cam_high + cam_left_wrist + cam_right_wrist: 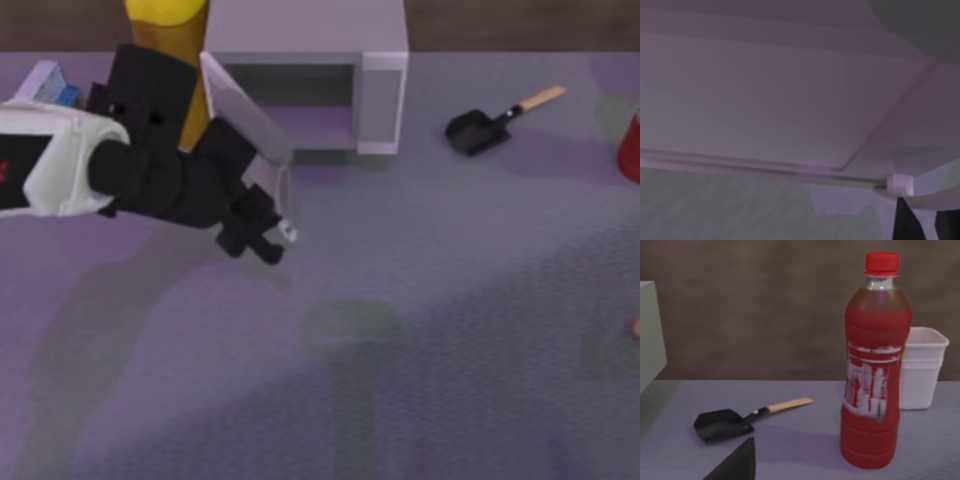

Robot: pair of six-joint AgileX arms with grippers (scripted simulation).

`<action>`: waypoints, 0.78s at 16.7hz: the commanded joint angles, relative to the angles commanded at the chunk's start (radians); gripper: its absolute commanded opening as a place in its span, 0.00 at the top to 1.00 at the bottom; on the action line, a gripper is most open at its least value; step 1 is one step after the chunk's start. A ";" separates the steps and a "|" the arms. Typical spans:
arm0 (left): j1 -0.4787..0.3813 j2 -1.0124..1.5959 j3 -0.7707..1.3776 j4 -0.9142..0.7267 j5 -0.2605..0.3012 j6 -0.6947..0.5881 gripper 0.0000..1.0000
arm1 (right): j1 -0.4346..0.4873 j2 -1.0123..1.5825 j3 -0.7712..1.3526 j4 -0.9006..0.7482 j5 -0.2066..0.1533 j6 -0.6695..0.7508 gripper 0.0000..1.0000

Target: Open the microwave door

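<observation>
While the microwave door (250,130) stands swung open, the left claw (268,238) sits at its free edge; grip unclear.

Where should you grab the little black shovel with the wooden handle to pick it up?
Probably by the wooden handle of the small black shovel, coming from above. It lies flat on the table, and its straight, narrow handle sticks out clear of the microwave.

Soft, even, dim purple light across the table (420,330), no glare anywhere. Broad blurry shadows sprawl over the table's left and lower middle. The left wrist view sits so near the microwave door (765,100) it's a pale wash, perhaps out of focus. The red bottle (875,365) shows reasonably clear.
</observation>
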 joint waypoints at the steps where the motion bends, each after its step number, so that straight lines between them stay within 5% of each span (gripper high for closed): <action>1: 0.000 0.000 0.000 0.000 0.000 0.000 1.00 | 0.000 0.000 0.000 0.000 0.000 0.000 0.00; 13: 0.030 -0.004 -0.001 -0.030 0.047 0.070 1.00 | 0.000 0.000 0.000 0.000 0.000 0.000 0.00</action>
